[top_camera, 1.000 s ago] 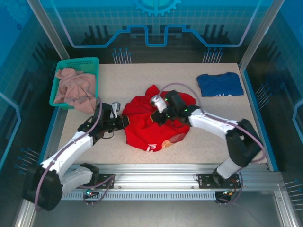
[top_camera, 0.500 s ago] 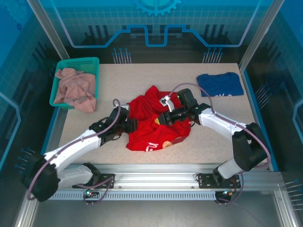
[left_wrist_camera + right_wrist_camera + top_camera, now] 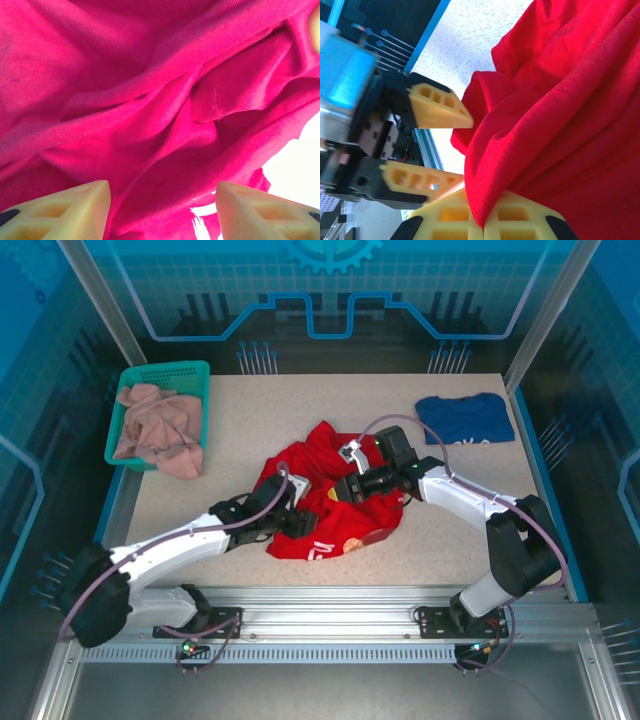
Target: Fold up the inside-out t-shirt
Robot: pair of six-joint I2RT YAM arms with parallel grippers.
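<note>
Noting the inside-out t-shirt (image 3: 345, 525) bunched in a loose red heap about the middle of the worktop (image 3: 260, 410), a little nearer the near edge than the far one, its white and orange print (image 3: 322, 550) turned toward the near edge. We see the right claw (image 3: 347, 487) on the heap's far-right part; in the right wrist view it is pressed together on a doubled fold of the cloth, which rises out of the pinch. The left claw (image 3: 160, 210) stands wide apart with rumpled folds lying just ahead of it and nothing clamped; from above it sits at the heap's left side. A dark blue t-shirt (image 3: 465, 420) lies flat near the far right corner, a green basket (image 3: 165, 373) with a pale garment (image 3: 155, 430) at the far left corner. We judge the shirt light, limp and soft: it will drape and stretch, not hold a shape, and layers will drag along together. We would take it by firm edges, the hem, a shoulder seam or the collar, one claw to each side. A deep pinch in mid-heap risks catching several layers.
</note>
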